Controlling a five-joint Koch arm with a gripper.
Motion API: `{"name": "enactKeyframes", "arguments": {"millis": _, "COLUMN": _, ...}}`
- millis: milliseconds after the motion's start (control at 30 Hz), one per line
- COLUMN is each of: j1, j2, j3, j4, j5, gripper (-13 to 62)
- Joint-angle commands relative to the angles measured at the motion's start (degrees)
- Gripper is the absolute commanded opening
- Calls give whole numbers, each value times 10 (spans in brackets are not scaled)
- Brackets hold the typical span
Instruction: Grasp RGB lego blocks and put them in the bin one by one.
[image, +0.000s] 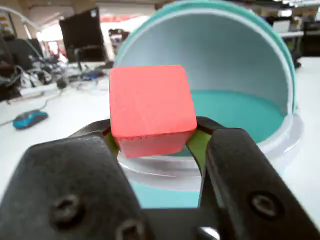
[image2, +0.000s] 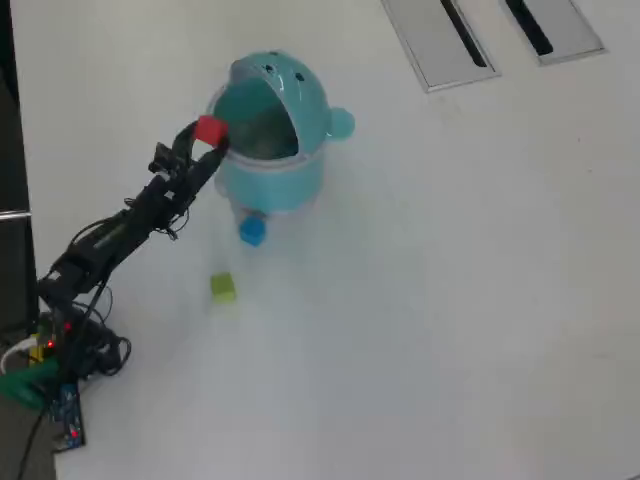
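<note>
My gripper (image: 152, 135) is shut on the red block (image: 150, 107), held between the green-lined jaws just in front of the bin's rim. The teal bin (image: 240, 107) with its domed hood fills the wrist view, its opening facing me. In the overhead view the red block (image2: 210, 131) sits at the gripper (image2: 205, 138) by the left edge of the bin (image2: 300, 100). The blue block (image2: 252, 231) lies on the table just below the bin. The yellow-green block (image2: 223, 288) lies further down and left.
The arm's base with wires (image2: 60, 350) sits at the lower left of the overhead view. Two grey slotted panels (image2: 440, 35) lie at the top right. In the wrist view a blue mouse (image: 30, 119) and a dark monitor (image: 82, 32) stand at the far left.
</note>
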Motion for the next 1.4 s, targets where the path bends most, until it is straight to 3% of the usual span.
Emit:
{"name": "enactKeyframes", "arguments": {"millis": 0, "j1": -9, "j2": -8, "j3": -99, "j4": -4, "j5": -11, "gripper": -36}}
{"name": "enactKeyframes", "arguments": {"millis": 267, "j1": 6, "j2": -94, "j3": -217, "j4": -9, "j5": -40, "gripper": -33}}
{"name": "enactKeyframes", "arguments": {"millis": 367, "j1": 12, "j2": -112, "j3": -221, "j4": -5, "j5": -116, "gripper": 76}}
{"name": "enactKeyframes", "arguments": {"millis": 533, "j1": 12, "j2": -116, "j3": -221, "j4": -9, "j5": -141, "gripper": 114}}
{"name": "enactKeyframes", "arguments": {"millis": 700, "j1": 12, "j2": -109, "j3": -194, "j4": -4, "j5": -216, "gripper": 238}}
{"name": "enactKeyframes", "arguments": {"millis": 1067, "j1": 9, "j2": -80, "j3": -162, "j4": 13, "j5": -247, "gripper": 272}}
{"name": "enactKeyframes", "arguments": {"millis": 1367, "j1": 11, "j2": 36, "j3": -11, "j4": 28, "j5": -236, "gripper": 271}}
